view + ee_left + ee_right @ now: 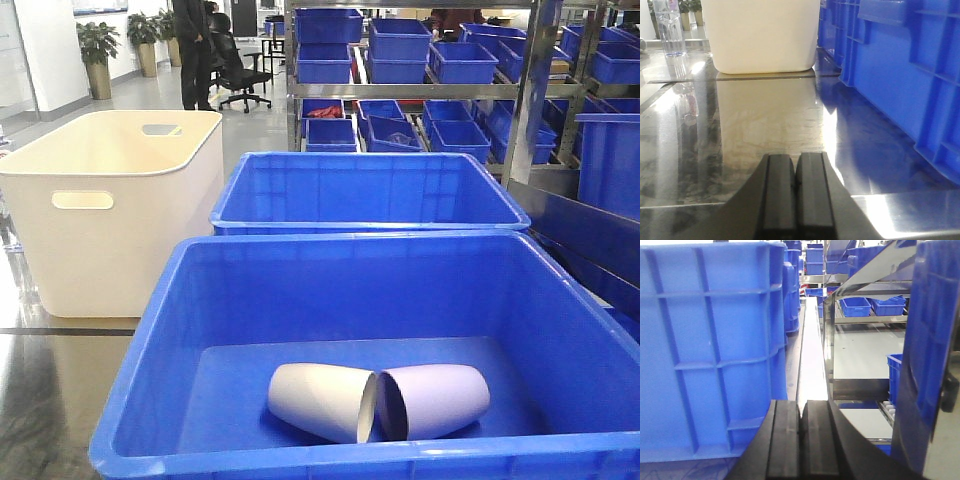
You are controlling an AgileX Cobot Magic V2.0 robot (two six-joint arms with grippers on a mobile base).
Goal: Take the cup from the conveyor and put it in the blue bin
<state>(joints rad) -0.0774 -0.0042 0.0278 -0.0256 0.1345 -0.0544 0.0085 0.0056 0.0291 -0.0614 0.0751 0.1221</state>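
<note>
The blue bin (160, 340) fills the near part of the front view. Two cups lie on their sides on its floor, mouth to mouth: a white cup (320, 400) on the left and a lilac cup (435, 400) on the right. The conveyor is out of view. My left gripper (796, 165) is shut and empty, low over the glossy table, with the blue bin's ribbed wall (900, 85) to its right. My right gripper (803, 410) is shut and empty, beside the bin's outer wall (710, 350) on its left.
A second blue tub (365, 190) stands behind the near bin. A cream-white tub (110, 215) with handle slots stands at the left, also in the left wrist view (762, 35). Shelves of small blue bins (430, 60) stand behind. A water bottle (667, 30) stands far left.
</note>
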